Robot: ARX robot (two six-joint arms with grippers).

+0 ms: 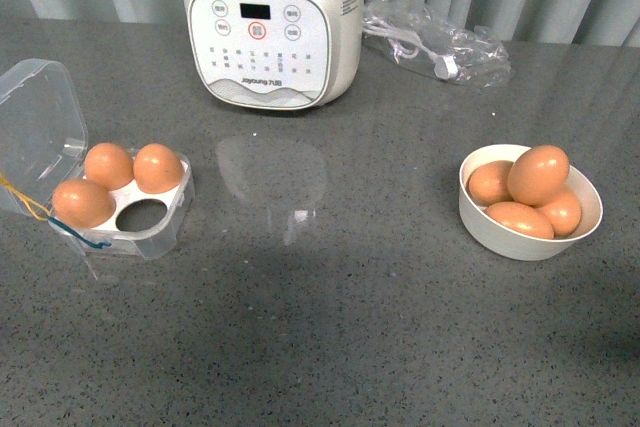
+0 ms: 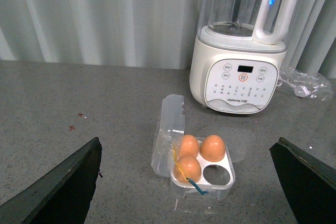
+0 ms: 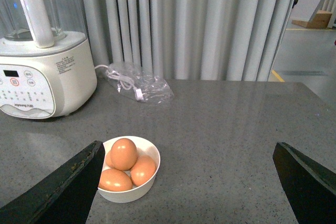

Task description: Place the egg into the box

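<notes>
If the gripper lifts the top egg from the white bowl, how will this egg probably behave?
The top egg looks smooth and rounded, so it may slip or roll. It rests on other eggs in the bowl, so lifting it might shift them. As an egg, it is probably fragile.

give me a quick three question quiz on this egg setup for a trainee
1. True or false: every slot of the box holds an egg.
2. How many eggs lie in the white bowl? A) two B) four C) six
3. Fill in: the left arm's fingers and the right arm's fingers stand ___ and hold nothing.

Key: 1 false, one slot is empty; 2 B; 3 open
</notes>
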